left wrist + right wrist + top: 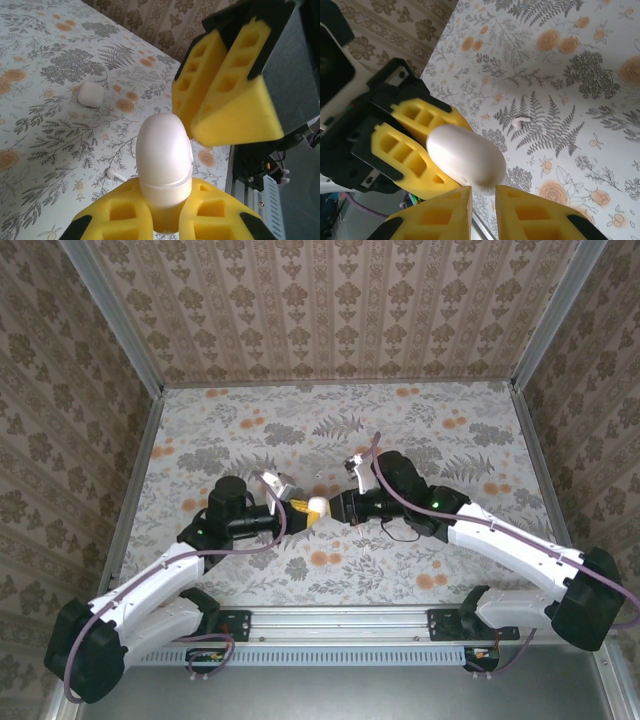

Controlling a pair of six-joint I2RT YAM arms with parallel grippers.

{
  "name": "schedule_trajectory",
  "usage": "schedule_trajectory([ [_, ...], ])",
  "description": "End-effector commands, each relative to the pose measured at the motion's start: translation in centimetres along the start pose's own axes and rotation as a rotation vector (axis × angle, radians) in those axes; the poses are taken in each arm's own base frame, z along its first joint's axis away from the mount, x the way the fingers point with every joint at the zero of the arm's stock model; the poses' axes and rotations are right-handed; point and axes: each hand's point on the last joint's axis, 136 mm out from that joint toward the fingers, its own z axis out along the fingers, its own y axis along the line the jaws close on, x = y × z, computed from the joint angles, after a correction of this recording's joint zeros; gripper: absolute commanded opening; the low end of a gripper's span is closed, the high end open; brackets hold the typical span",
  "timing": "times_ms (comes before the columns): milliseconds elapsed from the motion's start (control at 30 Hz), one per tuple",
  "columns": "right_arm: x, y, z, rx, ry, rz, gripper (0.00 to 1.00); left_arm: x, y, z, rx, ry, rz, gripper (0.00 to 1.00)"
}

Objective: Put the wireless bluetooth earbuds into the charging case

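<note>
Case (pixel 164 167), smooth and likely slippery, sits pinched at its base by the left tool (pixel 160 220), lid still closed; the right tool (pixel 482 212), pads nearly together, hovers at its top. One earbud (pixel 116 174) lies on the tabletop (pixel 45 125) just beside the case, light and best pinched across its stem

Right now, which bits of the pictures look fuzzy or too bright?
Left wrist view: the case glares bright white on top, and the near yellow pads are soft. Right wrist view: the case is a little blurred and washed out, while the earbud on the table looks sharper. Top view: evenly lit, no strong shadows.
</note>
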Motion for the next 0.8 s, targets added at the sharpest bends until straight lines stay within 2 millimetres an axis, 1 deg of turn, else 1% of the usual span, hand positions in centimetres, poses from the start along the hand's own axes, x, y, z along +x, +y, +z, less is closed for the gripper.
schedule_trajectory([
  [0, -1.0, 1.3, 0.0, -0.028, 0.001, -0.033, 0.2, -1.8, -1.3, 0.0, 0.05, -0.035, 0.039, 0.0],
  [200, -1.3, 1.5, 1.3, -0.036, 0.037, -0.024, 0.2, -1.9, -1.5, 0.1, 0.058, -0.032, 0.045, 0.0],
  [267, -1.4, 0.9, 1.7, -0.01, 0.043, -0.011, 0.2, -2.0, -1.6, 0.0, 0.057, -0.035, 0.05, 0.0],
  [400, -1.7, -1.0, 1.5, 0.064, 0.033, 0.049, 0.2, -2.0, -1.6, -0.1, 0.05, -0.042, 0.061, 0.0],
  [467, -1.9, -1.0, 1.1, 0.065, 0.022, 0.067, 0.22, -1.8, -1.3, -0.2, 0.035, -0.042, 0.063, 0.0],
  [533, -2.3, -0.7, 0.4, 0.057, 0.005, 0.071, 0.24, -1.7, -1.0, -0.2, 0.012, -0.046, 0.065, 0.0],
  [633, -2.5, -0.3, -1.3, 0.069, -0.031, 0.081, 0.28, -1.2, 0.3, -0.4, -0.062, -0.046, 0.059, 0.0],
  [667, -2.6, -0.4, -2.0, 0.087, -0.046, 0.087, 0.29, -0.9, 0.5, -0.5, -0.073, -0.043, 0.057, 0.0],
  [700, -2.5, -0.7, -2.7, 0.111, -0.057, 0.097, 0.3, -0.9, 1.3, -0.6, -0.119, -0.049, 0.056, 0.0],
  [767, -2.1, -1.7, -3.8, 0.169, -0.072, 0.124, 0.32, -0.5, 1.8, -0.7, -0.15, -0.047, 0.051, 0.0],
])
